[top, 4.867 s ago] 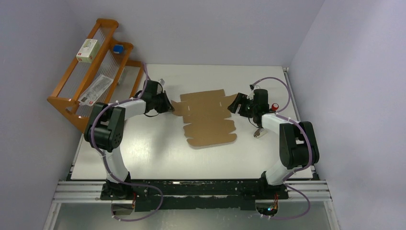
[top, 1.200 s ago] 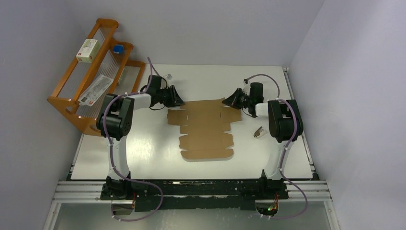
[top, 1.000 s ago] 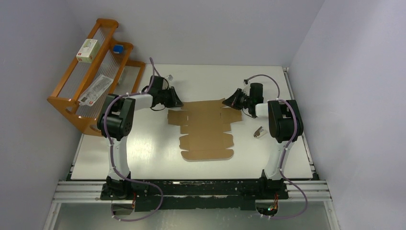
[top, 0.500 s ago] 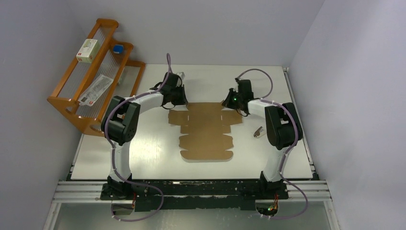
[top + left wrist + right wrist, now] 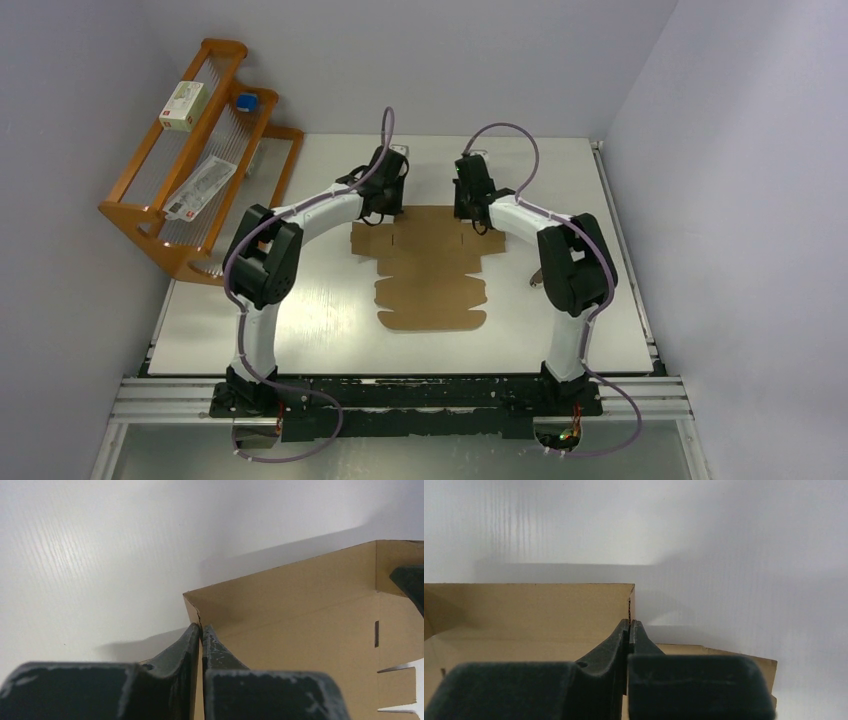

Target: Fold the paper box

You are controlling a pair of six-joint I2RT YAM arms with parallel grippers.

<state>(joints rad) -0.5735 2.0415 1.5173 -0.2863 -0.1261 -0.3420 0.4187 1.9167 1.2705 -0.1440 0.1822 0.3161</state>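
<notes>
Paper box [image 5: 430,270]: brown die-cut sheet lying on the white surface [image 5: 300,320] at mid-table, with its rounded near flap toward the arm bases. Near and middle panels lie flat. Both wrist views show the far panel standing up as a wall, bent along its crease.

Left gripper [image 5: 201,629]: jaws narrowed to a slit, pinching the left end edge of the raised panel. The cardboard edge shows between the fingertips.

Right gripper [image 5: 629,625]: likewise closed, pinching the right end edge of the same panel.

Overhead: both arms reach to the far end of the sheet, one wrist at each far corner.

Far left: orange wooden rack [image 5: 222,48] beside the wall. It carries a small white box [image 5: 185,105], a blue item [image 5: 246,101] and, lower down, a flat packet [image 5: 200,187].
</notes>
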